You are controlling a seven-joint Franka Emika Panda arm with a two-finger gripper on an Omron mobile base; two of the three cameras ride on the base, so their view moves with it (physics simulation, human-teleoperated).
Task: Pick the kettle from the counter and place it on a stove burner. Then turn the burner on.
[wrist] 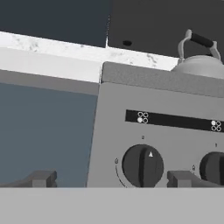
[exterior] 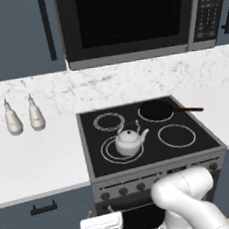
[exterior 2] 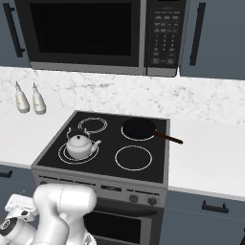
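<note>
Taking the black glass stove top (exterior: pixel 204 137) as the landmark: to its left, on the flat white stone-look counter (exterior: pixel 36 164) with faint grey veining, two pale slim-necked bottles (exterior: pixel 22 116) stand side by side near the back wall. On the stove's front-left corner, the small squat silvery-white kettle (exterior: pixel 129 140) with its thin black arched handle sits upright on the largest stove burner (exterior: pixel 106 153), a mark of two concentric white rings; its spout points toward the right. Behind the kettle is a smaller double-ring circle (exterior: pixel 109 121). At the stove's back right a round black frying pan (exterior: pixel 155 110) rests with its dark handle reaching out over the right edge, and in front of it is a single-ring circle (exterior: pixel 177 135).

Below the stove's front edge, the grey control panel carries a row of round dark knobs. The white arm's two-finger gripper (wrist: pixel 111 179) faces the leftmost dark knob (wrist: pixel 142 165), whose white pointer stands just right of straight up. The two grey fingertips (wrist: pixel 39 178) are spread wide, one on either side of that knob, empty and touching nothing. In the hand view the kettle's top shows above the panel to the right.
</note>
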